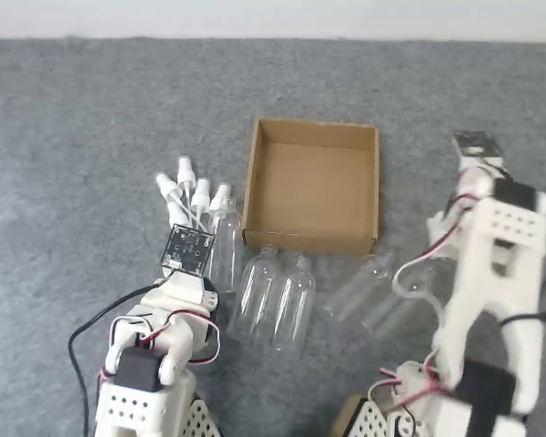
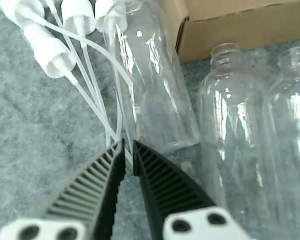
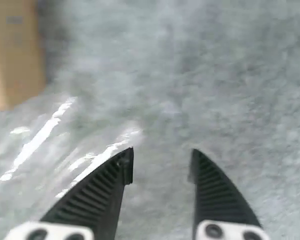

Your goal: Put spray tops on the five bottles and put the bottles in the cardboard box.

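Desk (image 1: pixel 91 118): grey, felt-like cover over the whole surface. A pale strip of wall (image 1: pixel 273 18) runs along the far edge.

Cardboard box (image 1: pixel 309 242): mid-desk, open-topped, its inner floor in plain sight. All five bottles lie outside it on the near side, clear and uncapped.
- Bottle by the spray tops (image 1: pixel 226 250): off the box's near left corner, with its neck among the tops.
- Middle pair of bottles (image 1: pixel 294 300): side by side, necks toward the box's front wall.
- Right pair of bottles (image 1: pixel 359 284): lying aslant, near the right arm.

Spray tops (image 1: pixel 193 189): white, clustered left of the box. Their thin dip tubes trail toward the left arm.

Left claw (image 2: pixel 128 150): low over the desk and closed to a thin slit right at the tube ends. Cannot tell whether a tube is pinched.

Right claw (image 3: pixel 161 156): jaws partly open, holding nothing, over bare grey cover. The clear bottles sit just off one side of it, with the box beyond them.
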Controlling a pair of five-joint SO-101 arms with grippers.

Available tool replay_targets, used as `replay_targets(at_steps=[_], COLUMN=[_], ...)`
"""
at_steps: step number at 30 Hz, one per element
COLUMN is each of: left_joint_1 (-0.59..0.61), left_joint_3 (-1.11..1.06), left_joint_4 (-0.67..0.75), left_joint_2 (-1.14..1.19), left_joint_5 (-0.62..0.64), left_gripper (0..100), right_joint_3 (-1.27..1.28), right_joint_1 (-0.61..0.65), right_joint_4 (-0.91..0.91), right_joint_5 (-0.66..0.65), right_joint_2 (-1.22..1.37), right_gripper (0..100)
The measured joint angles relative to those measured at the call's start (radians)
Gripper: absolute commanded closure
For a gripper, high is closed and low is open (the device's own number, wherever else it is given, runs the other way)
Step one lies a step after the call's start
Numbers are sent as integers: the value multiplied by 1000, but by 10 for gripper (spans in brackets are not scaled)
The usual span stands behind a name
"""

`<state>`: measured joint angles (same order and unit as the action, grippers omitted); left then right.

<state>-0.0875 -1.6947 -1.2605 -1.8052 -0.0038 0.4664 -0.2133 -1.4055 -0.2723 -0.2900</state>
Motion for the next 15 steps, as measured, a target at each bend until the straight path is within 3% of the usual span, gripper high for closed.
replay_targets(at_steps=[7, 15], left_joint_1=[0, 0], left_joint_3=[0, 0], left_joint_4=[0, 0], left_joint_2=[0, 0], left_joint_5=[0, 0], left_gripper=[976, 976], right_joint_3=[230, 304], right_joint_1=[250, 285], right_joint_4=[-17, 15], right_joint_5=[107, 245], right_joint_2=[-193, -215], right_gripper=[775, 774])
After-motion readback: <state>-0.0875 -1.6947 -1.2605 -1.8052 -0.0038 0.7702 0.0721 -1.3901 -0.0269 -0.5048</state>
